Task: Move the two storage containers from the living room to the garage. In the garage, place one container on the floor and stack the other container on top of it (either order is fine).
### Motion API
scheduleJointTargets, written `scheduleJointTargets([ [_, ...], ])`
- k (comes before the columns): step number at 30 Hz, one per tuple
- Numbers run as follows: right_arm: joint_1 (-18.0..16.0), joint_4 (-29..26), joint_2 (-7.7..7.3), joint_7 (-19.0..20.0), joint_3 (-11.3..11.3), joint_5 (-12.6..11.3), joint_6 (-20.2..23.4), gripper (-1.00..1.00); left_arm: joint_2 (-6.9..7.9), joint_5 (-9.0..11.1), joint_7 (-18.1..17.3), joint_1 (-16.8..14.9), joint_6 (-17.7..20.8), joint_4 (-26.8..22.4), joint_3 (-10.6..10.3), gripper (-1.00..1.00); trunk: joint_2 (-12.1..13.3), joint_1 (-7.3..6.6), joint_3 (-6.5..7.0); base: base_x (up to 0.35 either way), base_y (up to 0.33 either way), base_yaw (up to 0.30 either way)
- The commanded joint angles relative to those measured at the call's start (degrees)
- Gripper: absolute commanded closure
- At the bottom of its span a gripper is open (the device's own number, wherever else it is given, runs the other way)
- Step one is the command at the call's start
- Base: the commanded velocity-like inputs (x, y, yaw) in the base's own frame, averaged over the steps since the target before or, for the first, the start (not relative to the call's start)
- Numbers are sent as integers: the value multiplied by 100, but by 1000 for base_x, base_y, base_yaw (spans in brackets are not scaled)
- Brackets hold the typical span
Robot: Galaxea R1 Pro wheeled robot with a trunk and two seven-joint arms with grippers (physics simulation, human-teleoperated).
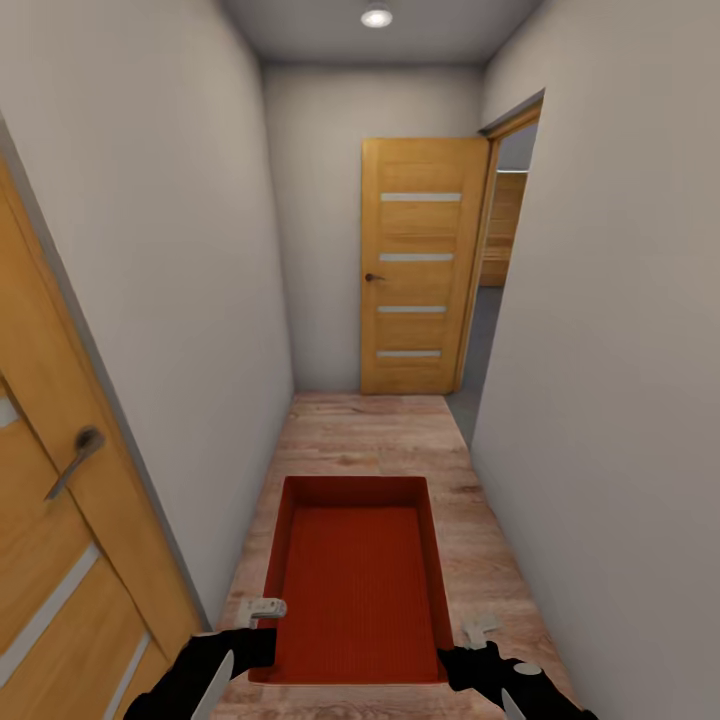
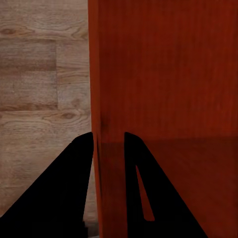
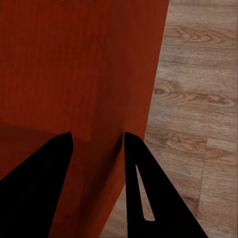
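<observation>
On my far left in the head view I have a wooden door (image 1: 60, 560) with a grey lever handle (image 1: 75, 460), then the white left wall (image 1: 190, 280) of a narrow hallway. My left gripper (image 1: 250, 640) comes next, low in the frame at the near left corner of the storage container (image 1: 355, 590); in the left wrist view its two black fingers (image 2: 64, 193) straddle the bin's thin left wall (image 2: 106, 148), one outside and one inside, clamped on it. The orange-red bin is held level over the light wood plank floor (image 1: 370, 430), open side up, nothing in it, long axis pointing down the hall. Past it stands a second wooden door (image 1: 420, 265) with pale horizontal strips, swung open beside a doorway (image 1: 500, 250) on the right. My right gripper (image 1: 478, 650) holds the near right corner, and in the right wrist view its fingers (image 3: 144, 188) pinch the right wall (image 3: 106, 139) likewise.
</observation>
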Motion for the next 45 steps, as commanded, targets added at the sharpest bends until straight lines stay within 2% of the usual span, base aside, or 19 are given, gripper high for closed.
scheduleJointTargets([
  [1,-3,10,113,20,-39,65,37,100,-201,7,30,-3,-166,-17,-5,100,-13,7,-14,326,0,0],
  [45,-3,10,113,20,-39,67,37,100,-210,-10,32,-3,-166,-17,-10,100,-13,7,-14,326,0,0],
])
